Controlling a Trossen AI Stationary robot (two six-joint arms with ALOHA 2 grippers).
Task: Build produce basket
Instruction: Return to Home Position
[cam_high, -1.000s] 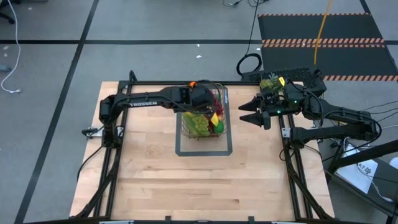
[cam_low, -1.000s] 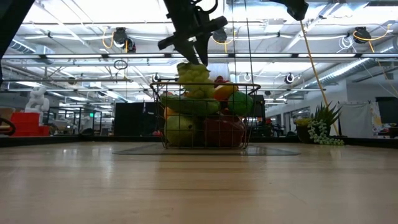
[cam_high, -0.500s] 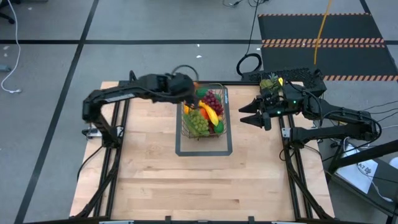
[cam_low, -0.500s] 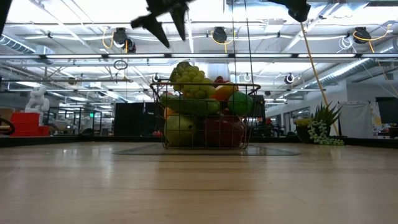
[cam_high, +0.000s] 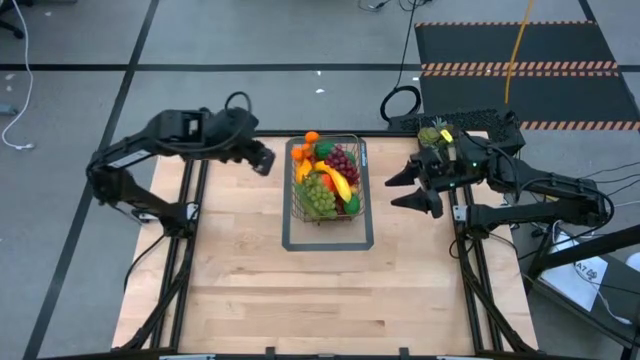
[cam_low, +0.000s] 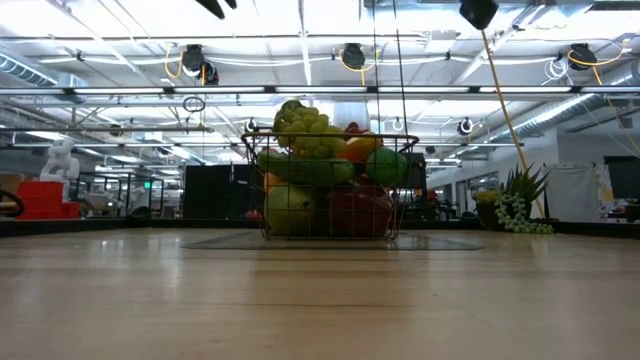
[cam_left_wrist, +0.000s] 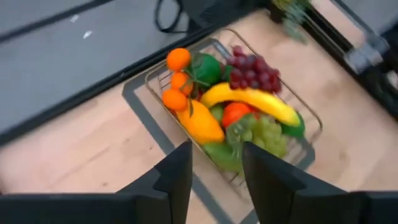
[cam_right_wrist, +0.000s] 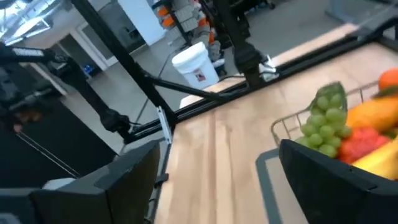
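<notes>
Your basket (cam_high: 327, 219) sits upper centre of the high view inside the grey outline (cam_high: 328, 245), heaped with produce (cam_high: 326, 175), so filling looks done. Left gripper (cam_high: 262, 160) hangs near its left and right gripper (cam_high: 405, 190) off to its right, both with fingers spread and empty. Bare wood table (cam_high: 300, 290), grey floor, striped mat (cam_high: 520, 50) upper right.

Around the work area
A grey outline (cam_high: 328, 245) is lying on the wooden surface (cam_high: 300, 290); a striped black mat (cam_high: 570, 45) is covering the floor beyond.
</notes>
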